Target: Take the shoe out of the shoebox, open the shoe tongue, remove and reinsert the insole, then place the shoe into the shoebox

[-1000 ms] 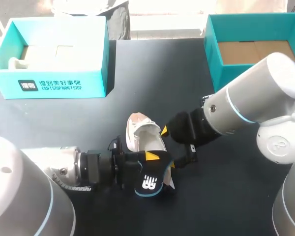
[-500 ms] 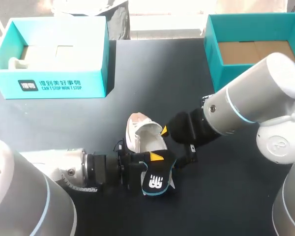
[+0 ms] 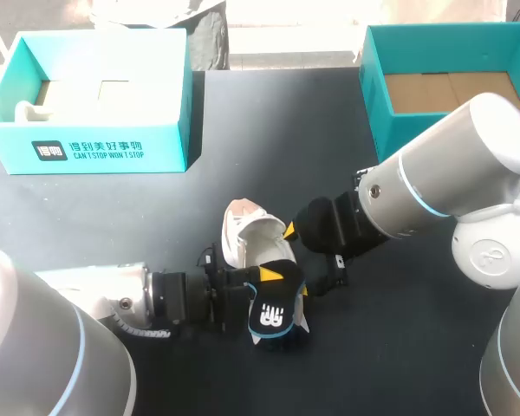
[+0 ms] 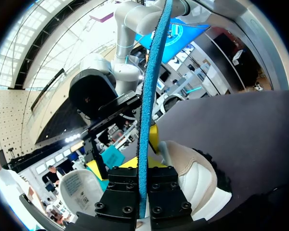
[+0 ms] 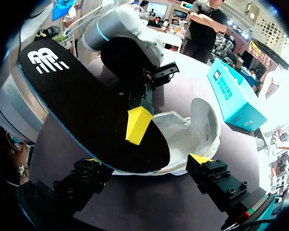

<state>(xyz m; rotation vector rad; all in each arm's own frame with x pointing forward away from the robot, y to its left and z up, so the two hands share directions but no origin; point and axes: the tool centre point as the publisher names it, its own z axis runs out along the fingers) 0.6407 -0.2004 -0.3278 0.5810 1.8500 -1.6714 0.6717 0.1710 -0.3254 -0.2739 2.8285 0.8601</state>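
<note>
A white shoe [image 3: 250, 236] stands upright on the dark table [image 3: 269, 130], in the middle. My left gripper [image 3: 265, 279] comes in low from the left and is shut on the black insole [image 3: 276, 314], held just in front of the shoe's opening. In the left wrist view the insole [image 4: 145, 120] stands edge-on between the fingers [image 4: 168, 185], with the shoe [image 4: 195, 178] beside it. My right gripper [image 5: 147, 161] stands open, both its fingers along one side of the shoe [image 5: 192, 122], with the insole [image 5: 82, 110] lying over the shoe's near end. In the head view the right gripper [image 3: 296, 236] sits at the shoe's right side.
A teal shoebox [image 3: 113, 143] stands at the back left with a white thing in its left corner. A second teal box [image 3: 374, 95] with a cardboard floor stands at the back right. Bare table lies between them.
My left gripper has carried the insole a little to the right, closer to the shoe, and turned it more upright. The right arm and the shoe have stayed put.
</note>
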